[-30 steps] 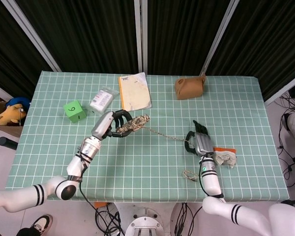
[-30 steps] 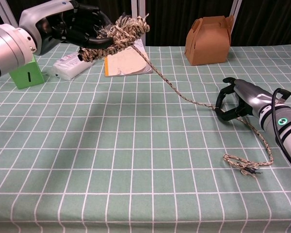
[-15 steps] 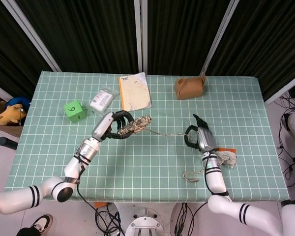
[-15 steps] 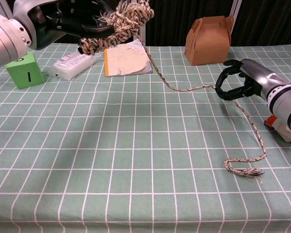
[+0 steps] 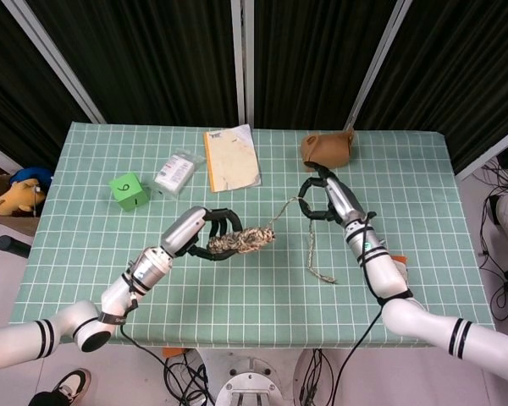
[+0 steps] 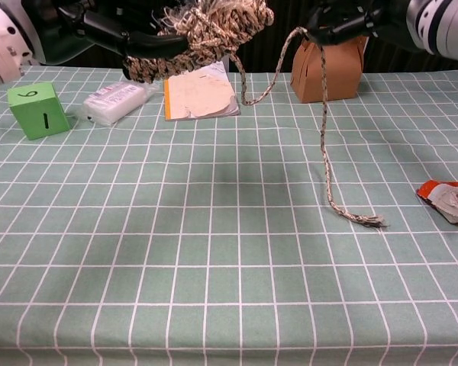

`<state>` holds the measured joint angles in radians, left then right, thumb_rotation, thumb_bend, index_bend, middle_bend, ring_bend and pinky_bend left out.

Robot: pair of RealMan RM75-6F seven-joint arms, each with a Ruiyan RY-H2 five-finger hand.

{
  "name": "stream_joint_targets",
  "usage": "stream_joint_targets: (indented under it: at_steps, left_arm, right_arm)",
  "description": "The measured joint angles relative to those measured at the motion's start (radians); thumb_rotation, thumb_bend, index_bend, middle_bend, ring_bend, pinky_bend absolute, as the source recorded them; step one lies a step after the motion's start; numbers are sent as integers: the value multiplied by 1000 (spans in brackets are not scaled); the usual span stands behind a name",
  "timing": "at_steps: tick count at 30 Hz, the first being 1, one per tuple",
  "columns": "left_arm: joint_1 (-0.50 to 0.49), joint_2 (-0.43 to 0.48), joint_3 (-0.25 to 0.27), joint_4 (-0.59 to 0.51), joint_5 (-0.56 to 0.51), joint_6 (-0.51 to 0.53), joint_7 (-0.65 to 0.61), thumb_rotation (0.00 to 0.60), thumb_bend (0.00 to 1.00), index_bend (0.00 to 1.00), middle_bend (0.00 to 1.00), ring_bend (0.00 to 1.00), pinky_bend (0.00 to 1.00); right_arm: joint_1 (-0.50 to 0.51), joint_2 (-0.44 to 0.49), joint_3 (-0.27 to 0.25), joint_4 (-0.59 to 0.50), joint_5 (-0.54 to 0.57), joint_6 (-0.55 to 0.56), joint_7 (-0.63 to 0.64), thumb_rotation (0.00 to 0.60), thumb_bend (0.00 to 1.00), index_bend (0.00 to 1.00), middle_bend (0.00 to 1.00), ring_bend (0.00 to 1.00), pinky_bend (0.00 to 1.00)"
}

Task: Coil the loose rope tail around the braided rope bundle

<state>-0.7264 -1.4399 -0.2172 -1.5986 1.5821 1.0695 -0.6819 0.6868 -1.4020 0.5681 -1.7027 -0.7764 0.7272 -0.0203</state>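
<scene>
Braided rope bundle now higher and nearer table centre than a second ago, gripped in left hand. Right hand up and back toward brown box, fingers hooked round loose tail; frayed end barely on green cloth. Likely set-up for a wrap. Head count: one bundle, one tail, one box, one cube, one notebook, one packet.

Chest view: bundle raised, tail draped from right hand to cloth. One wrapper extra.

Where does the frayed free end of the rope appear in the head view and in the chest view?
Head view: rope end lies on the cloth at centre-right, below the right hand.
Chest view: rope end lies right of centre.
Shared landmark: brown paper box.
</scene>
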Motion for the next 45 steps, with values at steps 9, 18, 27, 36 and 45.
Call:
stream_joint_targets:
  at_steps: [9,18,27,36,45]
  left_arm:
    - [-8,-58,6,30,-50,6,314,600,373,740,736,667,723]
    - [-17,-202,-23,80,-207,28,629,600,373,741,737,667,723]
    - [-25,-318,-54,147,-274,81,736,600,372,742,739,669,723]
    - [-27,-376,-80,182,-304,100,709,600,373,743,740,670,723]
    - [-33,-427,-122,286,-377,81,673,600,372,743,740,670,724]
  right_arm:
    - [177,177,17,-133,217,-26,-59,600,496,784,98,0,0]
    - [291,190,-23,-224,286,104,-117,600,496,785,97,0,0]
    - [324,166,-69,-277,242,175,-123,600,498,785,97,0,0]
    - [352,142,-93,-288,201,169,-106,600,500,790,97,0,0]
    - [337,162,-122,-336,129,161,-83,600,505,797,97,0,0]
